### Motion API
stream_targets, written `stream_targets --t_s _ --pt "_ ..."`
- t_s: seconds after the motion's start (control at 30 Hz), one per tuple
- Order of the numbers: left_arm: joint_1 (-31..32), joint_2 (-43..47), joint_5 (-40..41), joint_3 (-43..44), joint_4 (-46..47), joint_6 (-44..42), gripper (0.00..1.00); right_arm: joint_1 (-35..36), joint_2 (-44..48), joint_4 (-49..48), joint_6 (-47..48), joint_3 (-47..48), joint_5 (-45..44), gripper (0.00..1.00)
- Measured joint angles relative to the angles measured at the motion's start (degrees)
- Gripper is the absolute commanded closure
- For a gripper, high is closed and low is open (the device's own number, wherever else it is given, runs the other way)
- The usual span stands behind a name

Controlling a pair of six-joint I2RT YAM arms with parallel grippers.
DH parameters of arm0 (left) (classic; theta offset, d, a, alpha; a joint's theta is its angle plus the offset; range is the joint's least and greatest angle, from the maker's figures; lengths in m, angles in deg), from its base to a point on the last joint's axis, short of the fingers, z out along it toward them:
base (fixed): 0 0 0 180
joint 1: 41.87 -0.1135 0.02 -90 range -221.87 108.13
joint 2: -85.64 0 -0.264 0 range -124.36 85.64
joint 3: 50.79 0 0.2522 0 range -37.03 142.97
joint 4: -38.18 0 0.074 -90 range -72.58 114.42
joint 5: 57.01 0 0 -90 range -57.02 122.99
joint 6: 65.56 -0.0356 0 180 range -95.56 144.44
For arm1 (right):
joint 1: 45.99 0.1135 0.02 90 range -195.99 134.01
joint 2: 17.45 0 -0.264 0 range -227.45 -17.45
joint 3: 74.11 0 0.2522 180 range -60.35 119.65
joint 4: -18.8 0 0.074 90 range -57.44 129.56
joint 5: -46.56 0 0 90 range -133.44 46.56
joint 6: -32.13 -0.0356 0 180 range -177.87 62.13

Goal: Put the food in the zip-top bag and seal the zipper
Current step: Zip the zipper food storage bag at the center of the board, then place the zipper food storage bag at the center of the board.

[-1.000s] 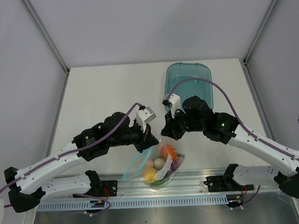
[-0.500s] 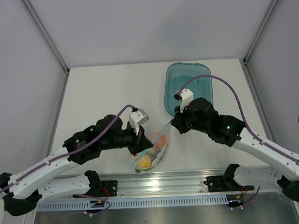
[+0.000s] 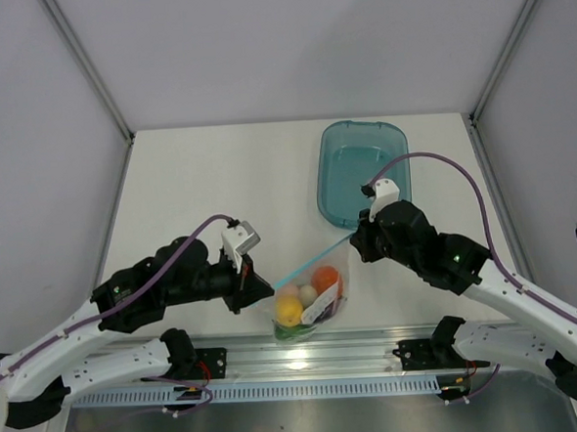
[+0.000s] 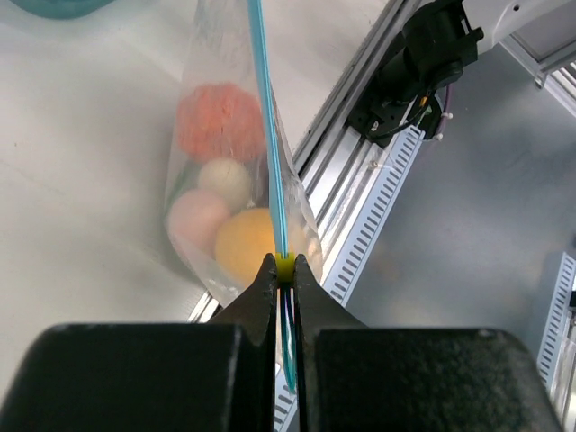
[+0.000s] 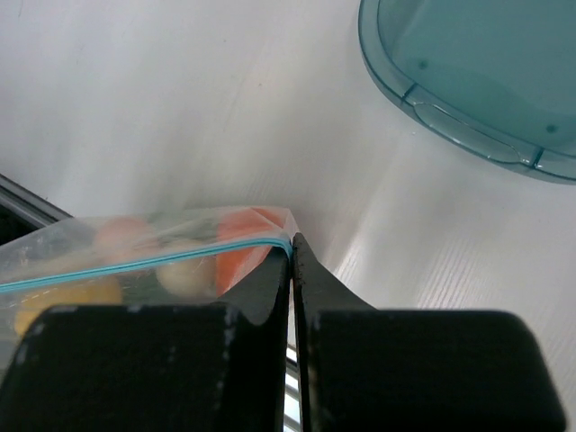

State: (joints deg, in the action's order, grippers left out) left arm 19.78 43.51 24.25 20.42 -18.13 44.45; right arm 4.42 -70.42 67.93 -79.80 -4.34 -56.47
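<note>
The clear zip-top bag (image 3: pixel 311 295) hangs stretched between my two grippers near the table's front edge. Inside it show an orange-red tomato (image 3: pixel 324 278), a pale egg (image 3: pixel 307 293), a yellow lemon (image 3: pixel 289 311) and something green at the bottom. The light-blue zipper (image 3: pixel 306 263) runs taut and straight from one gripper to the other. My left gripper (image 3: pixel 264 289) is shut on the zipper's left end (image 4: pixel 284 267), at a small yellow tab. My right gripper (image 3: pixel 354 237) is shut on the zipper's right corner (image 5: pixel 290 241). The bag (image 4: pixel 236 171) hangs mostly to the left of the strip in the left wrist view.
A teal translucent tray (image 3: pixel 362 168) lies at the back right, behind the right gripper, also in the right wrist view (image 5: pixel 477 81). The aluminium rail (image 3: pixel 307 357) with the arm bases runs along the near edge, just below the bag.
Both grippers have moved apart, left one leftward and right one rightward, pulling the zipper strip taut and straight. The bag's mouth, open and looped a second ago, now looks closed flat.
</note>
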Motion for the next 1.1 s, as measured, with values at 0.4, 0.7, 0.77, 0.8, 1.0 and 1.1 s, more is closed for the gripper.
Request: stream_targets --t_s 0.4,0.7,0.77,0.8,1.0,1.1 --pt "0.2 7.6 7.7 -4.7 -5.2 6.5 1.00 -0.2 0.0 0.3 -2.0 -2.2 -0.8 1.00" --pt "0.4 10.1 14.9 -5.1 -7.4 10.2 0.91 0.7 -2.4 -1.6 -2.0 -2.2 0.3 1.00" --pt "0.4 10.1 15.9 -5.1 -8.2 10.6 0.85 1.5 -3.8 -1.8 -1.9 -2.1 0.0 1.00" --pt "0.4 10.1 16.4 -5.1 -8.7 11.0 0.74 1.9 -4.7 -1.9 -1.7 -1.9 -0.2 1.00" --pt "0.5 11.2 22.2 -5.1 -12.4 13.1 0.01 4.1 -12.0 -3.5 -0.3 1.6 -0.3 1.00" --pt "0.5 12.0 27.6 -3.9 -15.0 14.8 0.00 4.4 -15.8 -4.5 0.4 3.9 0.5 1.00"
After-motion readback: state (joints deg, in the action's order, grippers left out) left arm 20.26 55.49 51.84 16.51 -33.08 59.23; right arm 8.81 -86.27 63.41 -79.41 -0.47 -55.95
